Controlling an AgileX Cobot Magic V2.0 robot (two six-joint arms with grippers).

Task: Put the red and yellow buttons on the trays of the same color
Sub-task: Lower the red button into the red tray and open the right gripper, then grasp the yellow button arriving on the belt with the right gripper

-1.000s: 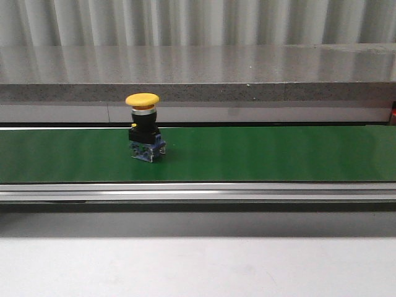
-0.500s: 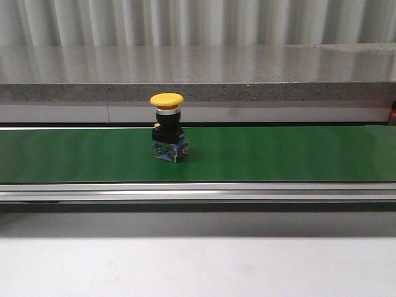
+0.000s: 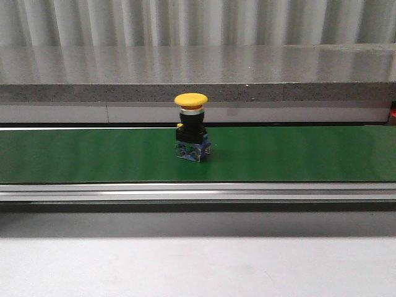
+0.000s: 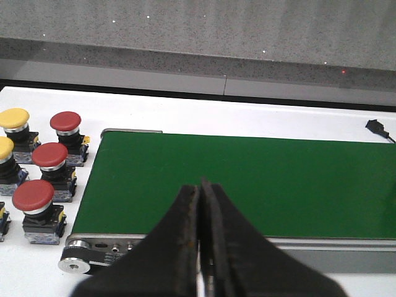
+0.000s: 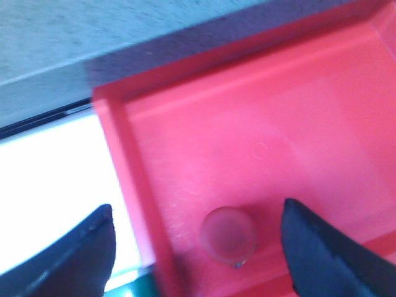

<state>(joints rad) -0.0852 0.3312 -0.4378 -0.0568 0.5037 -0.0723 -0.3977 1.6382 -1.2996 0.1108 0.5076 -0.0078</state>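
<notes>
A yellow button on a black and blue base stands upright on the green conveyor belt, near the middle of the front view. My left gripper is shut and empty, hovering over the near end of the belt. Beside that end stand red buttons and yellow buttons on the white table. My right gripper is open above the red tray, and a red button sits in the tray between the fingers. No yellow tray is in view.
A grey stone ledge runs behind the belt, and a metal rail borders its front. The belt's roller end lies by my left gripper. White table lies beside the red tray's wall.
The yellow button has travelled to the right along the belt, from left of centre to about the middle of the front view.
</notes>
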